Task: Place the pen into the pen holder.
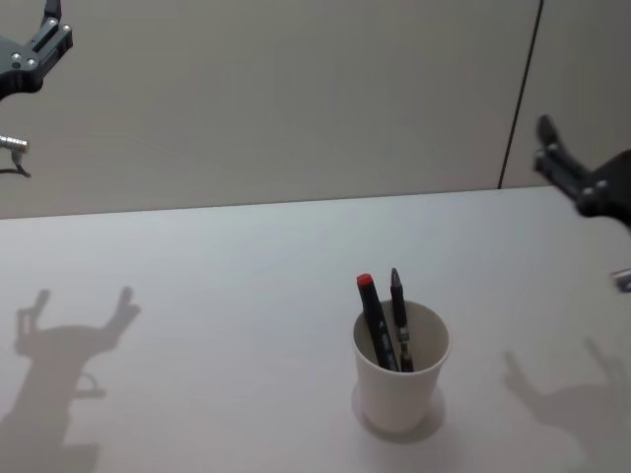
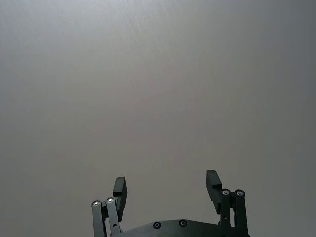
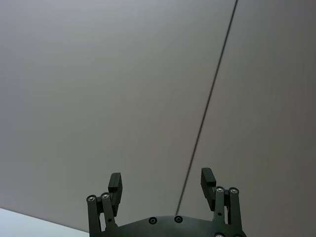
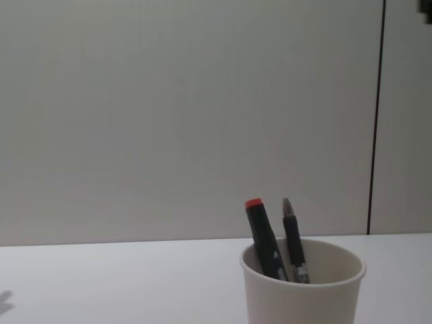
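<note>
— On the white worktop (image 1: 197, 296), what stands?
— The pen holder (image 1: 399, 379), with a red-capped pen (image 1: 374, 320) and a dark pen (image 1: 399, 315) leaning inside.
— Your grippers?
— My left gripper (image 2: 167, 190) and right gripper (image 3: 161, 185) are raised high, both spread wide, holding nothing.

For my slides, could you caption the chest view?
Two pens stand in the pen holder on the table.

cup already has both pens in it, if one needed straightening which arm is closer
Right. The cup stands right of centre, nearer the right claw. The left claw is raised at the far left. Both are open and empty.
</note>
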You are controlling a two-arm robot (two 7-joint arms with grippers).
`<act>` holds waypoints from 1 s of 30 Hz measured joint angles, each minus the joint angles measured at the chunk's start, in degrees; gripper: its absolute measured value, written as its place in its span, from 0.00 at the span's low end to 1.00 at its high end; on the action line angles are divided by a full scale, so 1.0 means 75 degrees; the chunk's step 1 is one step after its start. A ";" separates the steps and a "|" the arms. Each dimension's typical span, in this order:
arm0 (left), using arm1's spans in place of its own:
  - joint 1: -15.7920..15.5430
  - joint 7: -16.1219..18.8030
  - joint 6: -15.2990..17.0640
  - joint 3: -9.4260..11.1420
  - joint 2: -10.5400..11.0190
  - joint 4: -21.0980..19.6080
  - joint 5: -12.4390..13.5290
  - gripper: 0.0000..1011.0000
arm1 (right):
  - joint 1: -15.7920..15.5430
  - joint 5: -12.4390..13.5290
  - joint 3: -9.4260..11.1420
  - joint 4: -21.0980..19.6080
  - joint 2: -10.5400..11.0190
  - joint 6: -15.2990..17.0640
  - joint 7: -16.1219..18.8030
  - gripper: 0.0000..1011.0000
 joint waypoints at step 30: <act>-0.0081 -0.0085 -0.0086 0.0240 -0.0070 0.0241 -0.0034 0.99 | -0.0858 0.0191 0.1882 0.0041 0.0615 0.0721 -0.1628 0.99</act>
